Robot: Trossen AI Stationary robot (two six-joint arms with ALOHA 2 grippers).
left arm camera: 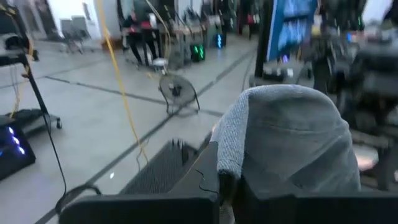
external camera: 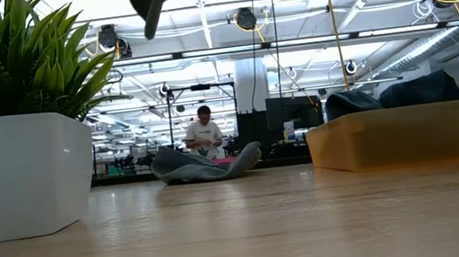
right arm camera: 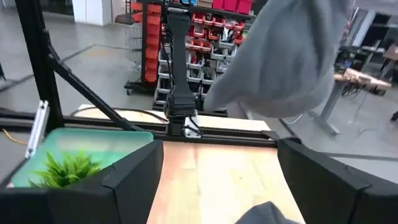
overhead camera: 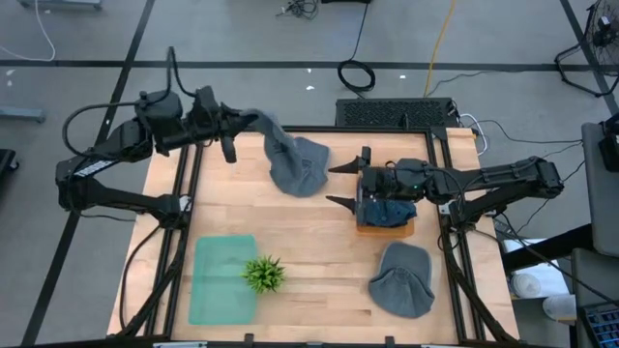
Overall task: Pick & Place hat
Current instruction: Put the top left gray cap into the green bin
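Over the far left corner of the counter [overhead camera: 319, 246], the left tool [overhead camera: 253, 120] pinched a grey knit hat [overhead camera: 295, 164] by one edge; its length trailed toward the yellow box [overhead camera: 387, 224], where the right tool [overhead camera: 340, 186] hovered spread.

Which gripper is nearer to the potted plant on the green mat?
The right gripper, though both are well away from the potted plant. The left gripper, shut on a grey hat, is at the table's far-left edge. The open right gripper hovers mid-table by the wooden box.

Grey knit hat [overhead camera: 295, 162] draped, lifted off the table.
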